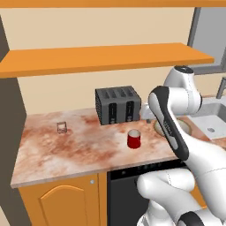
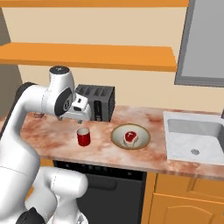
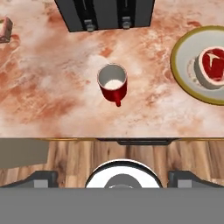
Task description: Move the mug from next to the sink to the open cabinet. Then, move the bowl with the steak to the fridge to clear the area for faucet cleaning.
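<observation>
A red mug [image 1: 133, 139] [image 2: 83, 137] stands upright on the marbled counter, its handle toward the front edge in the hand view [image 3: 113, 83]. To its right lies the olive-rimmed bowl [image 2: 118, 136] [image 3: 179, 65] with the red steak [image 2: 130, 137] [image 3: 214, 63] in it. My gripper [image 2: 81, 117] hovers above the mug, open and holding nothing, its dark fingertips [image 3: 39, 178] spread wide. The sink [image 2: 197, 135] [image 1: 212, 119] is further right, with the grey faucet [image 1: 220, 88] behind it. An orange shelf [image 1: 106, 59] runs along the wall above. The fridge is out of view.
A black toaster [image 1: 117, 105] [image 2: 98, 103] stands just behind the mug. A small glass [image 1: 62, 127] sits at the far left of the counter. A dark appliance front [image 2: 100, 183] is under the counter edge, with orange base cabinets [image 1: 62, 203] beside it.
</observation>
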